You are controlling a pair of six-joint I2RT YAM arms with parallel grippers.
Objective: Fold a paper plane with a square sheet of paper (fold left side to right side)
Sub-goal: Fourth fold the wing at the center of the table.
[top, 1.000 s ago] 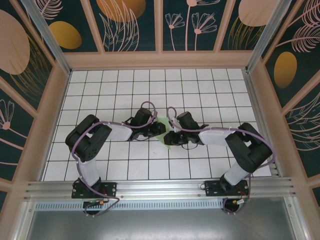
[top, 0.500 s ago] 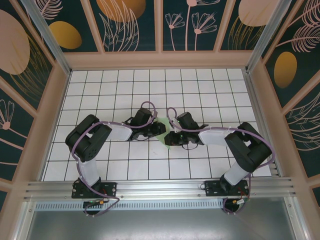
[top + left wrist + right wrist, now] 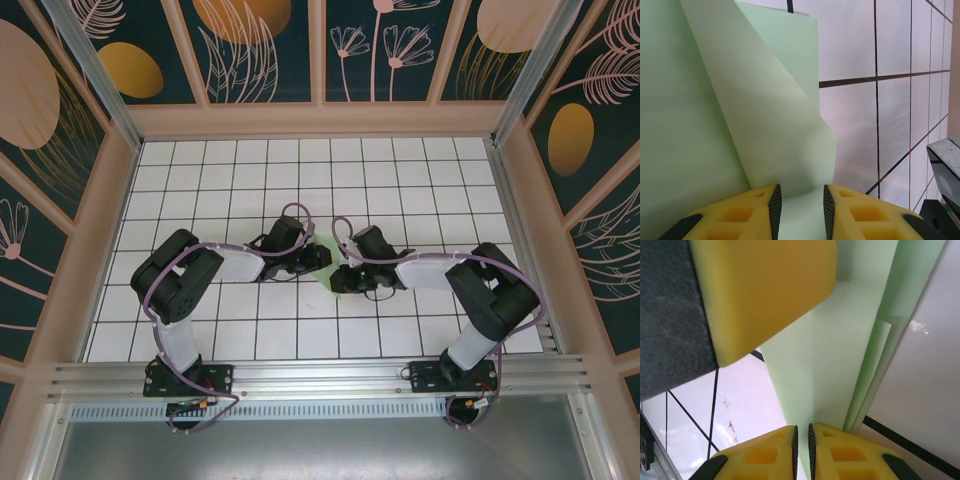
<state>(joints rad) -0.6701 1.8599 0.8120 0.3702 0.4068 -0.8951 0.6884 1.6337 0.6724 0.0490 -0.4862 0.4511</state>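
Two pincers are meeting mid-frame over the tabletop [image 3: 420, 190], with the folded square sheet of paper [image 3: 765, 125] lying between them. The left pincer [image 3: 800, 200] is standing narrowly apart, paper running through its gap, while the right pincer [image 3: 802, 435] is pinching a paper edge, almost closed. From overhead, the wrists are hiding most of the sheet.
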